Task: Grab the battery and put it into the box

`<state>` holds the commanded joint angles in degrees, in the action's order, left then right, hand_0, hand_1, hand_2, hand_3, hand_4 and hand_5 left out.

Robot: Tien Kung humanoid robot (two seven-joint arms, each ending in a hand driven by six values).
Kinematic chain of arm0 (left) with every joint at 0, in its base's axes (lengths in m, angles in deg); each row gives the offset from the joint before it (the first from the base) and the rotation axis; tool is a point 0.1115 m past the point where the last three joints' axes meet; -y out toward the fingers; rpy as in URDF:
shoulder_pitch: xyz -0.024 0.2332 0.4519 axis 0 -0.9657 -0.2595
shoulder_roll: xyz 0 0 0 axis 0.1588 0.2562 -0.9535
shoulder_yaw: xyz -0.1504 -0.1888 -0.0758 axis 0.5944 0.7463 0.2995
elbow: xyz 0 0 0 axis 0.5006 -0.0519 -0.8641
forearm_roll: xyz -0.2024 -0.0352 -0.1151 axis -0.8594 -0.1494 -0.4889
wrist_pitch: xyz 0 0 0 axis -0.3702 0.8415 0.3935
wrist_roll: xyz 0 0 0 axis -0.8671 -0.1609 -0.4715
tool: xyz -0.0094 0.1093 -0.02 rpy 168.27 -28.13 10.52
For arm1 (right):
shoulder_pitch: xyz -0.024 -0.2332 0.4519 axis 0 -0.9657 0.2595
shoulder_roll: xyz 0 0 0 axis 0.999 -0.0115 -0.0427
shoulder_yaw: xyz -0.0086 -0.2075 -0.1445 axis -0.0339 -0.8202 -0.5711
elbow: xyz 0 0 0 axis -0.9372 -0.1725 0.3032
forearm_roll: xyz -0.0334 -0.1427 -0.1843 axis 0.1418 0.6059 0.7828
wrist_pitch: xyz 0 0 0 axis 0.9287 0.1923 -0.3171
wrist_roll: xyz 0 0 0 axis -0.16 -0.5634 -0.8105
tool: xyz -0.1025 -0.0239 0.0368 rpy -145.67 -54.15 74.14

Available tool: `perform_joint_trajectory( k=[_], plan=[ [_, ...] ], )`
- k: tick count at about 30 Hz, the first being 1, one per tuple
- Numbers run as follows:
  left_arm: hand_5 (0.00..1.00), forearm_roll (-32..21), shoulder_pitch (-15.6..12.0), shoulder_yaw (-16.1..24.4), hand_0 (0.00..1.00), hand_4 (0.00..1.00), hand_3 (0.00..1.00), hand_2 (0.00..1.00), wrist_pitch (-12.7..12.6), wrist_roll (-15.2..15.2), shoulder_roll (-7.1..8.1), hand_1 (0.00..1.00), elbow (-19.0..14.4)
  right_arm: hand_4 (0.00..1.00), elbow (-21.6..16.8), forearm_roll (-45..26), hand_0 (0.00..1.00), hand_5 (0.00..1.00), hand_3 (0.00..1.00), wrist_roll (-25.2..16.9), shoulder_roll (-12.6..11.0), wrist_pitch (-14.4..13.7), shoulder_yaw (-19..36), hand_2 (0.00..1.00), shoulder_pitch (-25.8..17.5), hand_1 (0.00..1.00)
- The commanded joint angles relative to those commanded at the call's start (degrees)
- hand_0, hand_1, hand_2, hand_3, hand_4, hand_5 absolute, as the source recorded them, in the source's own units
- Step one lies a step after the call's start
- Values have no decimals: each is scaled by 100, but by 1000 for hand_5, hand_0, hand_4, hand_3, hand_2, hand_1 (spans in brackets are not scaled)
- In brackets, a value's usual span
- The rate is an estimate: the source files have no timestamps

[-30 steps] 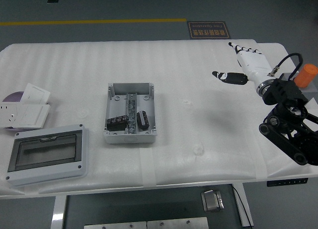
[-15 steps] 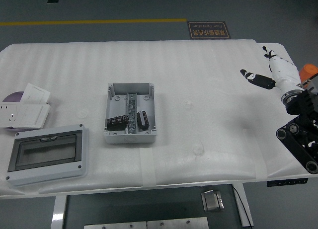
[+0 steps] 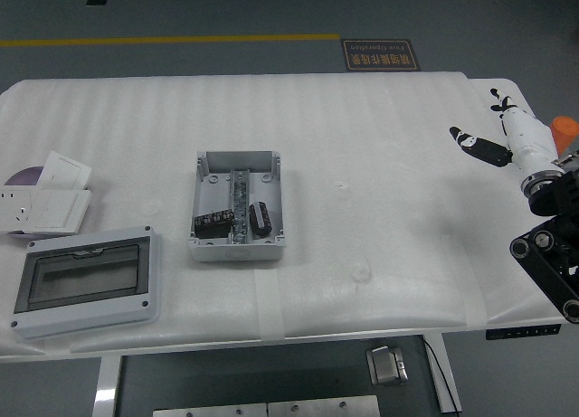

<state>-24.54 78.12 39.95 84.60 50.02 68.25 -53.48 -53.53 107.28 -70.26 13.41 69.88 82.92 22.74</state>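
Observation:
An open grey box (image 3: 237, 205) sits left of the table's middle. Two black batteries lie inside it: one (image 3: 214, 222) in the left compartment, one (image 3: 261, 217) in the right compartment. My right hand (image 3: 502, 132) is at the table's far right edge, far from the box. Its white fingers (image 3: 477, 147) are spread and hold nothing. My left hand is out of view.
A grey enclosure with a dark window (image 3: 84, 282) lies at the front left. White socket plates (image 3: 45, 203) lie at the left edge on a purple disc. An orange cap (image 3: 564, 127) shows beside my right arm. White foam (image 3: 380, 182) covers the table.
My right hand has drawn back to the right, a little closer to the table's right edge, still open and empty. The box and batteries have not moved.

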Motion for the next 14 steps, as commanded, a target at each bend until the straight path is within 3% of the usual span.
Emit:
perform_joint_trajectory(
  k=[14],
  plan=[
    [333,32,21,159,629,526,569,528,19,2,-3,638,21,814,-116,192,792,609,961,39,98,37,463,852,-231,813]
  ],
)
